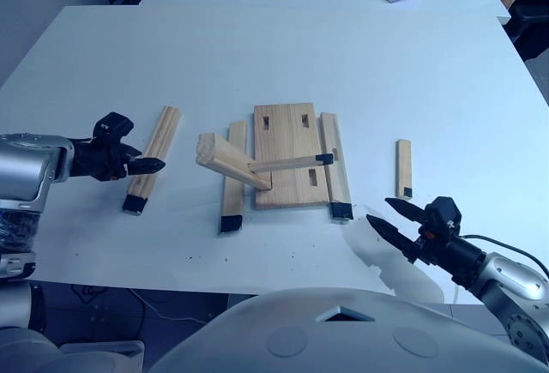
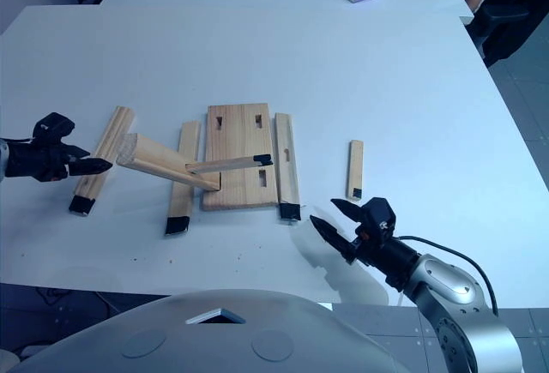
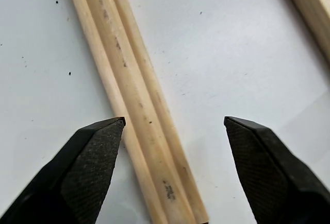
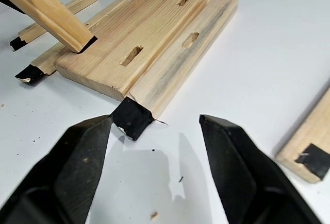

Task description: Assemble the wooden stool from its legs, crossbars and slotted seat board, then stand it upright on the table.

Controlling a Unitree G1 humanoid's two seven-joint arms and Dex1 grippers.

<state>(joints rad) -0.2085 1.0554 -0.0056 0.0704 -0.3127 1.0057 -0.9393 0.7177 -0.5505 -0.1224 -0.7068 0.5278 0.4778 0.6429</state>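
Straddling the leftmost leg without touching it, the fingers of the left gripper stood spread. Closing squarely across the leg's width would likely give a steady grasp. The right gripper was also spread (nothing held), just short of the black-tipped leg lying against the slotted seat board. The board lay flat mid-table, pale wood with four slots, a leg-and-crossbar piece standing up from its near-left slot and a short crossbar apart on the right.

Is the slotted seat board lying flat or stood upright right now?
Flat. The seat board lies on the table with its slots facing up, and one leg stands slanted from the slot at its near-left corner.
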